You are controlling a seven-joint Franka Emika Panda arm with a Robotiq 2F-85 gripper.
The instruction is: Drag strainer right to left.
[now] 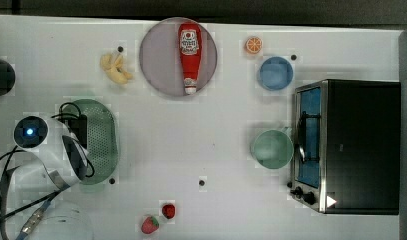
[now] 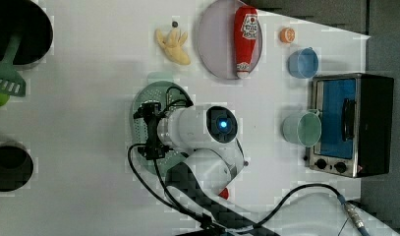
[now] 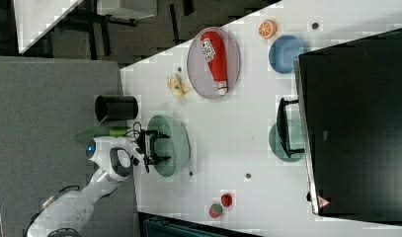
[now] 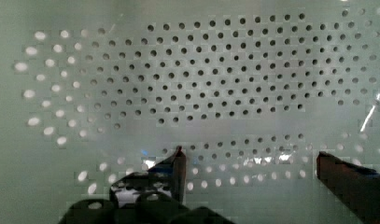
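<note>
The pale mint-green oval plastic strainer [image 1: 102, 137] lies on the white table [image 1: 201, 135] toward the top view's left, well apart from the toaster oven at the top view's right. The white robot arm [image 1: 51, 150] reaches over it, covering much of its near side there. In the right view the black gripper [image 3: 158, 147] hangs over the strainer [image 3: 176, 143] with its two fingers spread apart, nothing between them. The wrist view gives what the others cannot: the strainer's perforated inside [image 4: 215, 79] seen close, with two dark fingertips [image 4: 178, 161] standing wide apart just above the holed floor; whether they touch it I cannot tell.

The left view shows the gripper [image 2: 149, 130] over the strainer [image 2: 156, 91] from the other side, and also a black pot [image 2: 18, 29] with a green slotted spatula [image 2: 8, 81] at the left view's left edge, which the top view cuts off.

Elsewhere in the top view: a red ketchup bottle [image 1: 189, 55] lying on a round grey plate [image 1: 156, 60], a peeled yellow banana [image 1: 116, 68], an orange slice [image 1: 253, 45], a round blue cup [image 1: 275, 73], a smooth round green bowl [image 1: 272, 149] just beside the silver and black toaster oven [image 1: 361, 145], and two red strawberries [image 1: 158, 218] near the table's lower edge.
</note>
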